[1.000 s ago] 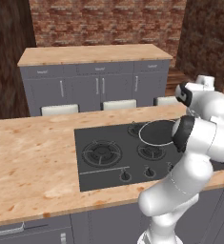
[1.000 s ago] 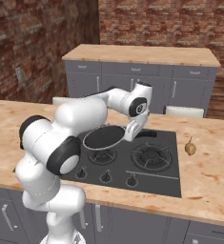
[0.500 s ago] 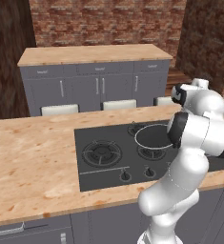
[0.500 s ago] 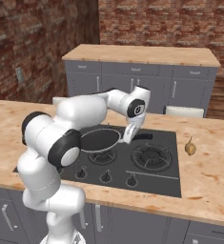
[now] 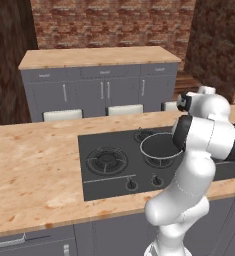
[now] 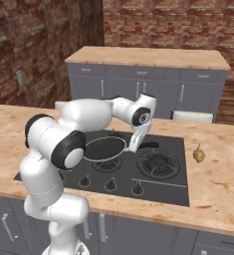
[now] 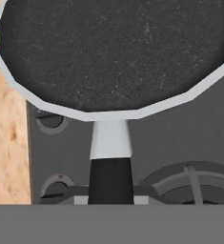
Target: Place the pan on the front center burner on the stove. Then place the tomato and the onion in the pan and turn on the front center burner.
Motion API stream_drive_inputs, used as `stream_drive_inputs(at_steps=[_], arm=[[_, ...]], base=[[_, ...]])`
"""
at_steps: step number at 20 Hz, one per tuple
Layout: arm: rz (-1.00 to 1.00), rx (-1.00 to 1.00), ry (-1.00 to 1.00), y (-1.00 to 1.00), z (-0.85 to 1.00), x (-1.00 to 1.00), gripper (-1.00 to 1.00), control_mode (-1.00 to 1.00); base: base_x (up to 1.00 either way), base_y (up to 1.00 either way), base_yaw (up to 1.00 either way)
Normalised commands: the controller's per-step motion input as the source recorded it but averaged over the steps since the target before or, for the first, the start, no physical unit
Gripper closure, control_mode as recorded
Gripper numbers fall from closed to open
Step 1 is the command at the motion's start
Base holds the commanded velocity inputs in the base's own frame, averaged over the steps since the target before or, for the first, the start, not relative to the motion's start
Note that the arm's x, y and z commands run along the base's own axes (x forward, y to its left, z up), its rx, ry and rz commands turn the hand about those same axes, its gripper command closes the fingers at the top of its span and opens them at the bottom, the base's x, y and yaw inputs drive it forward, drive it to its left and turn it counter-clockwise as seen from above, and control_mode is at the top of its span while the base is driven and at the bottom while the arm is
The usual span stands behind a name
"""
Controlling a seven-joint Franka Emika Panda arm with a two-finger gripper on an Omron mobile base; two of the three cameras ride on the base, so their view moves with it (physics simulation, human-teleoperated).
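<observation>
Left base view. The pan point(image 5: 160, 148) hangs over the stove point(image 5: 104, 175), just below the wrist of the arm. Against the picture 1 s ago the arm is drawn slightly more upright and the pan sits a touch nearer the middle of the cooktop; the shift is small. A large burner point(image 5: 107, 161) lies off to the pan's side, well apart from it.

Right base view. The gripper point(image 6: 134, 146) points down at the handle end of the pan point(image 6: 104, 148), which lies level over the black cooktop. The onion point(image 6: 198, 155) rests on the wooden counter point(image 6: 223, 179), beyond the far edge of the stove from the gripper. Since 0.5 s ago the hand is carried slightly downward, the pan with it.

Hand view. The pan handle point(image 7: 110, 164) runs straight up from between the finger tips to the silvery rim; the jaws appear closed on it, narrow. 2 knobs point(image 7: 52, 120) show beside the handle, and part of a burner grate point(image 7: 189, 178) on the other side.

Judgement: step 1, carrying the pan to the front center burner, is in hand; whether the pan already rests on the grate cannot be told. Onion, tomato and knob not yet dealt with.
</observation>
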Motion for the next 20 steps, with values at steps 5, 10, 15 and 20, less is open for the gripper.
stream_drive_inputs(at_steps=[5, 10, 15, 20], arm=[[0.00, 0.00, 0.00, 0.00, -0.13, 0.42, 1.00, -1.00], [0.00, 0.00, 0.00, 0.00, -0.16, 0.33, 1.00, -1.00], [0.00, 0.00, -0.01, 0.00, -0.21, 0.14, 1.00, -1.00], [0.00, 0.00, -0.01, 0.00, -0.24, 0.17, 1.00, -1.00]], base=[[0.00, 0.00, 0.00], [0.00, 0.00, 0.00], [0.00, 0.00, 0.00], [0.00, 0.00, 0.00]])
